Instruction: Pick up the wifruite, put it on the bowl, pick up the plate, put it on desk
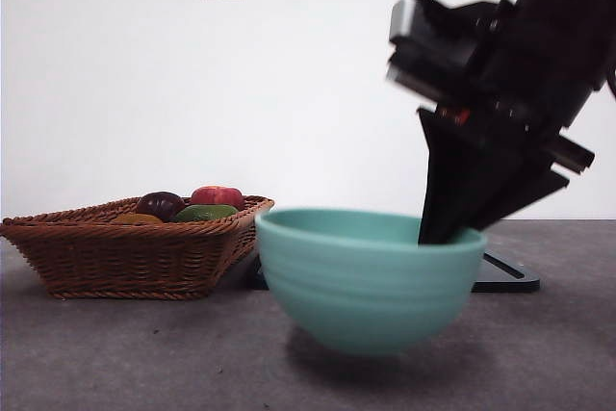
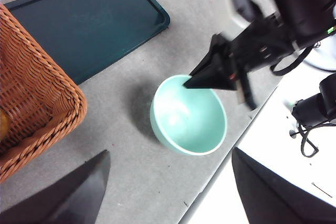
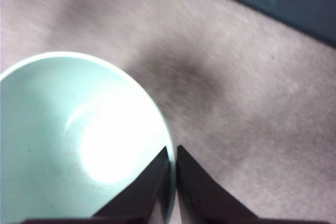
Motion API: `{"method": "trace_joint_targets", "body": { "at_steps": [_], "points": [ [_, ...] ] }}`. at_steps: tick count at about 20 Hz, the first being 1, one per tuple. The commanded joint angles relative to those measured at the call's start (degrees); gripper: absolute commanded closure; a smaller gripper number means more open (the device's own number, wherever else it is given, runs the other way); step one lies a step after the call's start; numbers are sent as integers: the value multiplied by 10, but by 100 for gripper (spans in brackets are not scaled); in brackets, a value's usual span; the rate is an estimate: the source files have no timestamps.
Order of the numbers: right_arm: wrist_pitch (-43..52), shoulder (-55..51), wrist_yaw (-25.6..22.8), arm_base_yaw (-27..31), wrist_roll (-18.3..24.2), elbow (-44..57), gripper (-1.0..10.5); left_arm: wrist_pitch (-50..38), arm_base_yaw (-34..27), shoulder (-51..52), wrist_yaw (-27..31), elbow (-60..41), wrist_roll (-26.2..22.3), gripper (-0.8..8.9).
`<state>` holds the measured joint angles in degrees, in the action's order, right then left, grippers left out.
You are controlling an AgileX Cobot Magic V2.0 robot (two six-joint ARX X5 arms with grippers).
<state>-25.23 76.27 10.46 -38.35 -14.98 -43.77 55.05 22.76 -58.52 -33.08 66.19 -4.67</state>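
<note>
We clamp our right hand (image 3: 172, 174) on the bowl's (image 1: 371, 281) rim, lifting it clear of the surface (image 1: 115, 353).

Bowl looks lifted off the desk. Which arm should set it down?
Right. The right gripper is shut on the bowl rim, holding it above the desk. The left gripper hangs open, apart.

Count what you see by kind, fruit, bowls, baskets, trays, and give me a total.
Fruit: 4, in the basket: dark purple fruit, red fruit, green fruit, wifruite.
Bowl: 1, its rim clamped by the right gripper.
Basket: 1.
Tray: 1.
Total: 7.
</note>
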Motion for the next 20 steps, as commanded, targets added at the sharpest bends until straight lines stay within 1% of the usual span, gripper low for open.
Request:
{"method": "trace_joint_targets", "body": {
  "at_steps": [1,3,10,11,12,14,18,20],
  "points": [
    [8,20,-7,-7,-7,-3,935,-4,2,-3,-4,8,-7,443],
    [8,29,-14,-10,-7,-3,935,-4,2,-3,-4,8,-7,443],
    [11,49,-16,-10,-7,-3,928,-4,2,-3,-4,8,-7,442],
    [10,49,-16,-10,-7,-3,890,-4,2,-3,-4,8,-7,442],
    [10,47,-16,-10,-7,-4,808,-4,2,-3,-4,8,-7,442],
    [10,36,-16,-10,-7,-6,705,-4,2,-3,-4,8,-7,442],
    [5,-18,-20,-9,-7,-16,700,-4,2,-3,-4,8,-7,442],
    [-12,-55,-31,-8,-7,-32,700,-4,2,-3,-4,8,-7,442]
  ]
}}
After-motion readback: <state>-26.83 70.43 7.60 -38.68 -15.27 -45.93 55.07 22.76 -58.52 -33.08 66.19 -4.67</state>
